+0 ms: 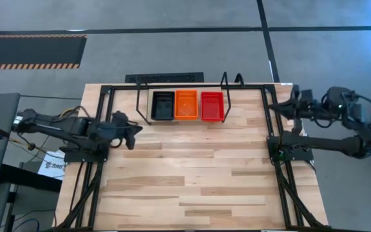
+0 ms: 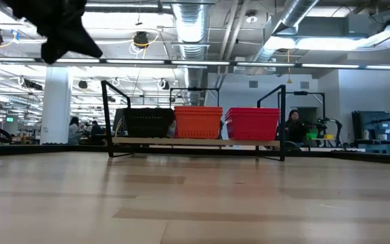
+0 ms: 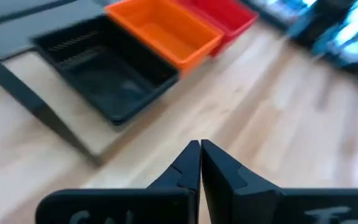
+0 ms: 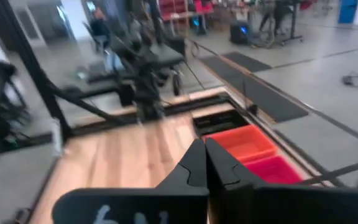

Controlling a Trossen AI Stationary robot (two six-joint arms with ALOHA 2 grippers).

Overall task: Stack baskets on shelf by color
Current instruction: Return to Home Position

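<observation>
Three stacks of baskets stand side by side on the shelf (image 1: 182, 87) at the table's far edge: black (image 1: 162, 105), orange (image 1: 186, 104), red (image 1: 212, 106). In the low view they rest on the shelf's board: black (image 2: 149, 123), orange (image 2: 198, 122), red (image 2: 252, 123). My left gripper (image 1: 134, 134) is shut and empty above the table's left side, short of the black basket (image 3: 107, 74). My right gripper (image 4: 204, 152) is shut and empty, drawn back near the table's right edge (image 1: 293, 96).
A black rail frame (image 1: 270, 138) borders the table on the left, right and far sides. The wooden tabletop (image 1: 192, 174) in front of the shelf lies bare. People and work stations show in the room behind the table.
</observation>
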